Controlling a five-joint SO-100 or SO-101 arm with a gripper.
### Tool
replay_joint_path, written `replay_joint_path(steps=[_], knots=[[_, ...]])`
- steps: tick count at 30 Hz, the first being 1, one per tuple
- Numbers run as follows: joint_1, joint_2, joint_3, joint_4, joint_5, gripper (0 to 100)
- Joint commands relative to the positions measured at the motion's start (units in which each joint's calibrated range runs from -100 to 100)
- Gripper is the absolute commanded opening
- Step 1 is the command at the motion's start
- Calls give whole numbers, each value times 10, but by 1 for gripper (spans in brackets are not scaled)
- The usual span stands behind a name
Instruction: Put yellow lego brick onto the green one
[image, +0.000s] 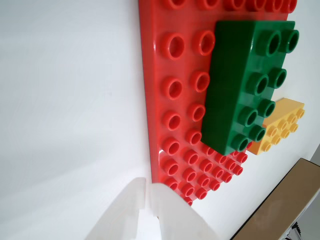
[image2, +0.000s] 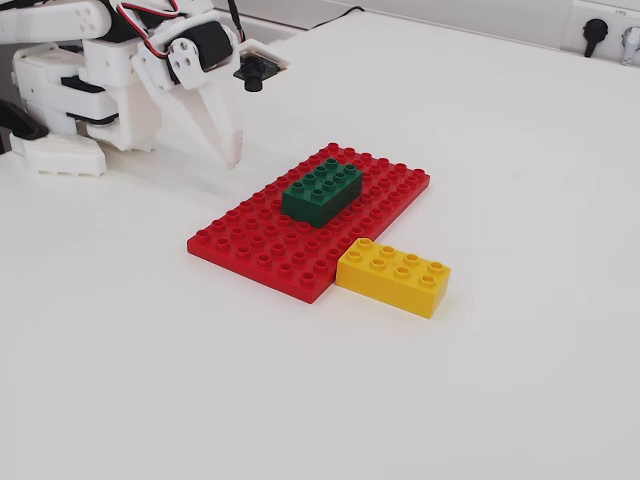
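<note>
The green brick (image2: 322, 190) sits studs up on the flat red baseplate (image2: 250, 245), toward its far side. The yellow brick (image2: 393, 277) lies on the white table against the plate's near right edge. My gripper (image2: 233, 158) hangs tips down just off the plate's far left edge, shut and empty. In the wrist view the gripper (image: 148, 186) shows at the bottom with its white fingers pressed together. Beyond it lie the red plate (image: 155, 75), the green brick (image: 245, 85) and part of the yellow brick (image: 282, 127) behind the green one.
The white arm base (image2: 60, 100) stands at the far left. Wall sockets (image2: 600, 35) are at the back right. A brown table edge (image: 285, 205) shows at the lower right of the wrist view.
</note>
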Motion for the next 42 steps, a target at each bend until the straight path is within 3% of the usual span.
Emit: replay_joint_path(steps=[1,42], knots=[[3,0,-1,-5,1,2],[22,5,-32,14,3,1]])
